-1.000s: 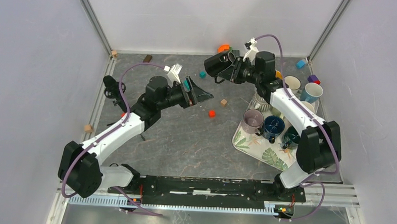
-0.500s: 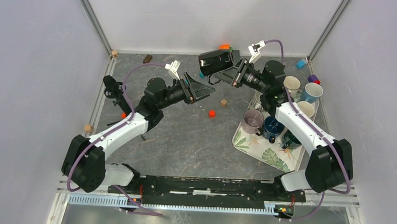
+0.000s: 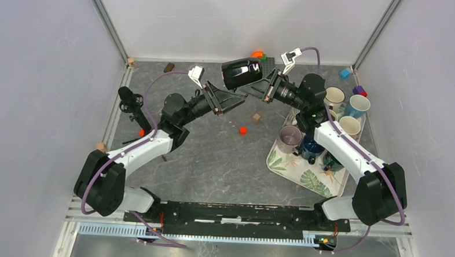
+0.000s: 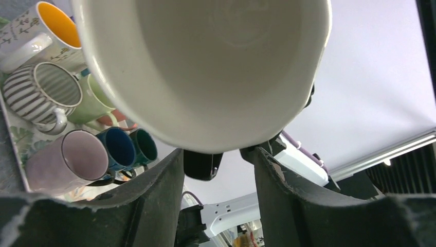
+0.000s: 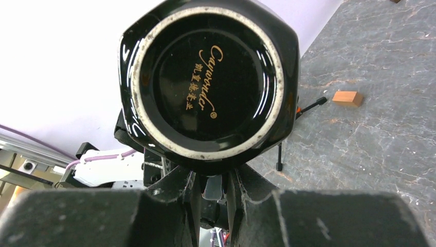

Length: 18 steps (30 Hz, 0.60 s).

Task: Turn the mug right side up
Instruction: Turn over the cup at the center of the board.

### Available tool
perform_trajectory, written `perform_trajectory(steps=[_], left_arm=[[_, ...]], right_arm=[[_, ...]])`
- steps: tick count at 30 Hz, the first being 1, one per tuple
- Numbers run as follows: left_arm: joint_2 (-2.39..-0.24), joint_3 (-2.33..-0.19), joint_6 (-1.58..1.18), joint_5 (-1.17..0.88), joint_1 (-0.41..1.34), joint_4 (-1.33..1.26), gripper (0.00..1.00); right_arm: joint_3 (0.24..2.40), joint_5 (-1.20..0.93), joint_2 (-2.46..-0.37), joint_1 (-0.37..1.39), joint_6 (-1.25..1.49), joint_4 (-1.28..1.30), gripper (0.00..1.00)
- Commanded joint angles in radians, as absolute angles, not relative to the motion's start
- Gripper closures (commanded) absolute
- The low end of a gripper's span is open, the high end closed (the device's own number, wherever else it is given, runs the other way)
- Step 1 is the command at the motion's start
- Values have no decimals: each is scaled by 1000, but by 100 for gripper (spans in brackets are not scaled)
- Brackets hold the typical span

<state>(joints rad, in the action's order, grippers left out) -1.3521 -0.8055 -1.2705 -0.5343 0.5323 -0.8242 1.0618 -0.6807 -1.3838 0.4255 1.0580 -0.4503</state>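
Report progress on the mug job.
Done: the mug is off the table, clamped in the right claw and lying sideways in the air, base toward that wrist. In hand: the left claw sits at its open mouth, jaws apart just below the rim, not gripping. Left: turn the mouth up and stand it down.

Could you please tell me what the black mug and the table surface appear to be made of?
The black mug looks like glazed ceramic: glossy highlights, an unglazed foot ring, cream interior. The table surface is matte dark grey with pale veins; stone-look mat or laminate, I cannot tell.
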Motion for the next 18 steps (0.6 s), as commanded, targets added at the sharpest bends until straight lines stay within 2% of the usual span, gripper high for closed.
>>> perform_trajectory(steps=[1,18], left_arm=[[-1368,-797,-1345,-543,528,-964,44],[-1356,-779,-1355,-537,529,-1040,71]], right_arm=[[1071,-680,-1330,443,1084,-618,100],[1055,-670,-1342,466,1114,-652,100]])
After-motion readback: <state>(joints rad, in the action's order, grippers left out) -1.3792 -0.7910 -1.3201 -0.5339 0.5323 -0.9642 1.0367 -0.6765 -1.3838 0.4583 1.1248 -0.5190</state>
